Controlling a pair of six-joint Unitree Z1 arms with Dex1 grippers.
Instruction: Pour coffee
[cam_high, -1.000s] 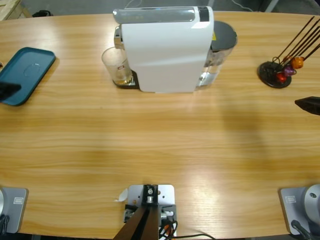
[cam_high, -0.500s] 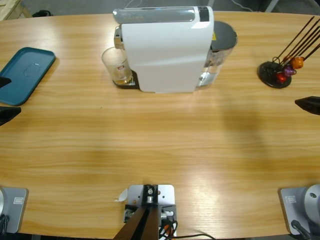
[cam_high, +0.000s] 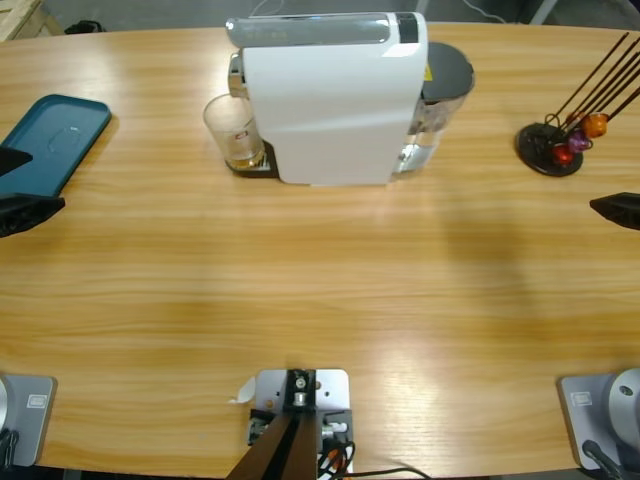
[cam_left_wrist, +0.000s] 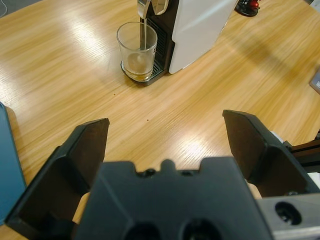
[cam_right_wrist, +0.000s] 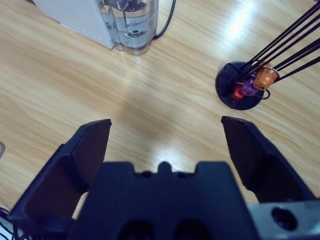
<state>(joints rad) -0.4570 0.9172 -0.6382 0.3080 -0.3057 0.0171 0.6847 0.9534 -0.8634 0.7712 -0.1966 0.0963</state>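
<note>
Left hand (cam_left_wrist: 165, 150) agape at table (cam_high: 320, 290) edge; glass (cam_left_wrist: 137, 50) well apart.

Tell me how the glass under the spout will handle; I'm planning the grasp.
The glass looks smooth and clear, so probably slippery and breakable. It holds only shallow coffee, so likely light. It stands on a small drip tray, so a sideways push may tip it.
</note>
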